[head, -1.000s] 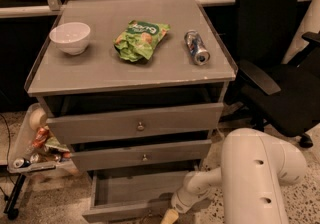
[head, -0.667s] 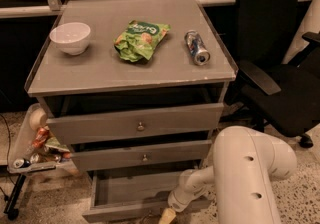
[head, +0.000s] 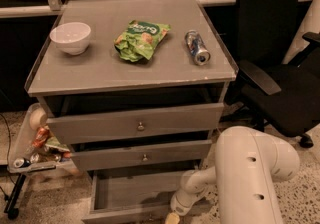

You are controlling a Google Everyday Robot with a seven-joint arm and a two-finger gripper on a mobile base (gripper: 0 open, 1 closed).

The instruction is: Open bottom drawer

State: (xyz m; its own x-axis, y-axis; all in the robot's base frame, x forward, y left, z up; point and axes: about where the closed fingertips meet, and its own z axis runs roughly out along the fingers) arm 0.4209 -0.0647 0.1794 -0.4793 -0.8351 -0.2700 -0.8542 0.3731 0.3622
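Well-open bottom drawer (head: 135,191), inside showing, a good way left to pull; gripper (head: 172,216) at 6 o'clock by its front, grip not discernible

The worktop (head: 100,70) and the bottom drawer (head: 132,192) are grey. The bowl (head: 70,37) is white, the bag (head: 141,39) green, the chair (head: 280,43) black. The cream tool (head: 172,217) is low by the drawer's front.

No lettering can be read. The green snack bag (head: 141,39) carries a pale logo, and the can (head: 197,47) at its 3 o'clock has printed markings; both are illegible. The gripper (head: 172,217) sits at the frame's 6 o'clock, by the front of the bottom drawer (head: 135,193).
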